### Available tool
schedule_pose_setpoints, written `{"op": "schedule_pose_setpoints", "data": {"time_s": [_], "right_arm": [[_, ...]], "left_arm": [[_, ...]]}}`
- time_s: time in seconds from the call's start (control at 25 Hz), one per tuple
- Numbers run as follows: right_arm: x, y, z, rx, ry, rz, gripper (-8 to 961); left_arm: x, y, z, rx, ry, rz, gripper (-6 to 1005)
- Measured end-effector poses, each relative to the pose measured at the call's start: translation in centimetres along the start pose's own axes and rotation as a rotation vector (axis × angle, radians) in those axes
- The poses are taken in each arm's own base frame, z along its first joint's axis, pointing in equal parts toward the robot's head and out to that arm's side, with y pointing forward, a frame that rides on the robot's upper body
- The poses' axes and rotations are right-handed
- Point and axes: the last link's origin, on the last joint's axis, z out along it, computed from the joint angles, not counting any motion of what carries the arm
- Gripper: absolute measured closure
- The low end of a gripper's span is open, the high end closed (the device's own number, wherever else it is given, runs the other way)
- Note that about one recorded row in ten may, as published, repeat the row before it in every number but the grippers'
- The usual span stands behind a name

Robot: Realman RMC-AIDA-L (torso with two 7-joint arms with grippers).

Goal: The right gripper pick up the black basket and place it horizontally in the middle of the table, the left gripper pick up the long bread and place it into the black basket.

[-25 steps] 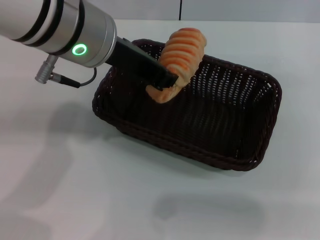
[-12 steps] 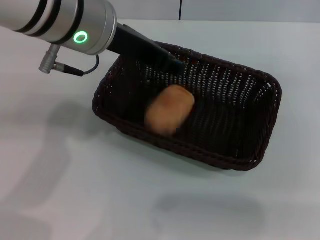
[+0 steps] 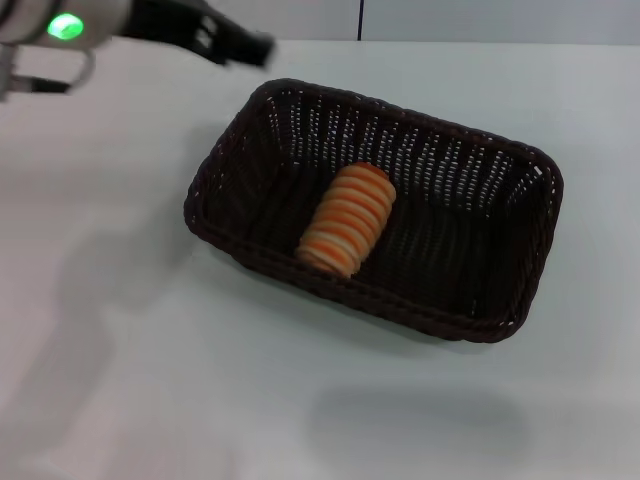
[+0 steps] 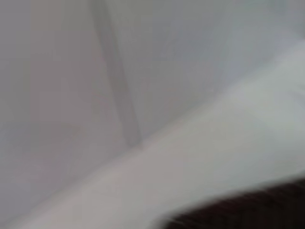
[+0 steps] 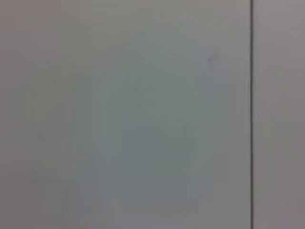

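One long bread [image 3: 347,220], one black basket [image 3: 520,300]

Basket [image 3: 480,310] at frame centre on desk [image 3: 150,380]; bread [image 3: 348,219] inside, toward its left half. Left gripper [image 3: 235,42] at upper left, clear of basket.

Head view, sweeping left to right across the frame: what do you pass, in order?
The left hand with black fingers at the upper left, off the basket → the near-left end of the dark woven wicker basket → the ridged orange-brown long bread lying inside it → the basket's right end.
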Motion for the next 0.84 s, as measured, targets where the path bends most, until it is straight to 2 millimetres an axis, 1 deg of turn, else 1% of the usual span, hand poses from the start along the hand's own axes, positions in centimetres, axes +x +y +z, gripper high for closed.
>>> {"op": "schedule_pose_setpoints", "data": {"time_s": [0.04, 0.12, 0.16, 0.2, 0.24, 0.28, 0.44, 0.48, 0.52, 0.56, 0.68, 0.72, 0.76, 0.8, 0.84], "right_arm": [[-0.1, 0.2, 0.2, -0.021, 0.01, 0.002, 621], [-0.3, 0.3, 0.3, -0.035, 0.015, 0.004, 621], [-0.4, 0.4, 0.3, -0.045, 0.02, 0.004, 621], [-0.6, 0.6, 0.3, -0.058, 0.023, 0.005, 621], [-0.8, 0.7, 0.3, -0.066, 0.025, 0.006, 621], [-1.0, 0.7, 0.2, -0.069, 0.022, 0.006, 621], [-1.4, 0.3, -0.7, -0.055, 0.016, -0.009, 621], [-1.4, 0.3, -0.7, -0.055, 0.016, -0.009, 621], [-1.3, 0.3, -0.8, -0.056, 0.018, -0.012, 621], [-1.2, 0.3, -0.8, -0.056, 0.025, -0.02, 621], [-0.9, 0.3, -0.9, -0.056, 0.032, -0.038, 621], [-0.7, 0.5, -1.0, -0.059, 0.039, -0.063, 621], [-0.6, 0.7, -1.0, -0.063, 0.04, -0.089, 620], [-0.4, 1.1, -1.1, -0.069, 0.04, -0.119, 620], [-0.2, 2.0, -1.3, -0.077, 0.027, -0.181, 620]], "left_arm": [[-0.3, -0.9, -0.4, 0.05, 0.021, -0.011, 324], [-1.0, -2.6, -1.0, 0.121, 0.06, -0.052, 221], [-1.7, -3.8, -1.4, 0.158, 0.07, -0.087, 170], [-2.2, -4.8, -1.7, 0.187, 0.081, -0.114, 170], [-3.4, -6.4, -2.4, 0.247, 0.106, -0.158, 170], [-3.4, -6.4, -2.4, 0.247, 0.106, -0.158, 170], [-6.4, -9.8, -4.7, 0.421, 0.269, -0.227, 170], [-6.4, -9.8, -4.7, 0.421, 0.269, -0.227, 170], [-7.4, -10.5, -5.6, 0.477, 0.327, -0.237, 170], [-8.8, -11.1, -6.7, 0.54, 0.379, -0.245, 170], [-8.8, -11.1, -6.7, 0.54, 0.379, -0.245, 170], [-9.8, -11.4, -7.4, 0.579, 0.401, -0.242, 170], [-12.2, -11.3, -8.3, 0.656, 0.455, -0.212, 170], [-12.7, -11.1, -8.3, 0.665, 0.463, -0.211, 170], [-13.5, -10.8, -8.3, 0.683, 0.489, -0.205, 170]]}}
